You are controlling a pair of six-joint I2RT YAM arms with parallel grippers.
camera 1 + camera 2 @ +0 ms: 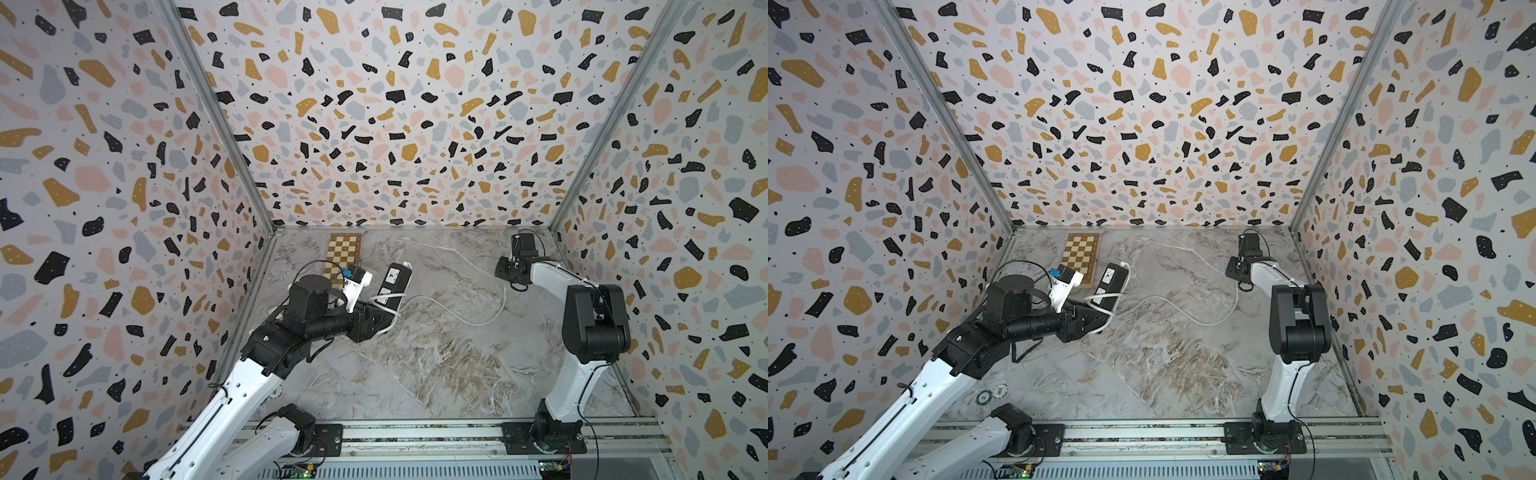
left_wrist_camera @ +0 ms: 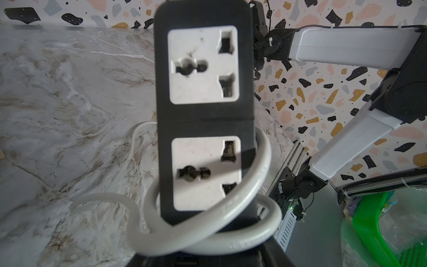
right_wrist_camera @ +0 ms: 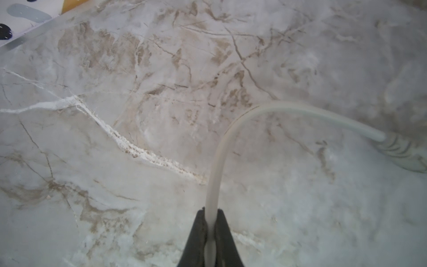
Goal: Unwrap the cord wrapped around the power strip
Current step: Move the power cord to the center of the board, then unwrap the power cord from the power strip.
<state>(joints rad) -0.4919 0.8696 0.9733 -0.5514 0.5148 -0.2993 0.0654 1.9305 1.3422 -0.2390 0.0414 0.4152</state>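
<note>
The black power strip is lifted at a tilt at the table's left. My left gripper is shut on its near end. In the left wrist view the power strip shows two white socket faces, and the white cord loops twice around its lower part, just above my left gripper. From there the cord trails across the table to my right gripper. That gripper is shut on the cord near its white plug.
A brown-and-cream chequered board lies at the back left, behind the power strip. Two poker chips lie near the left arm's base. A green basket stands outside the cell. Patterned walls enclose three sides.
</note>
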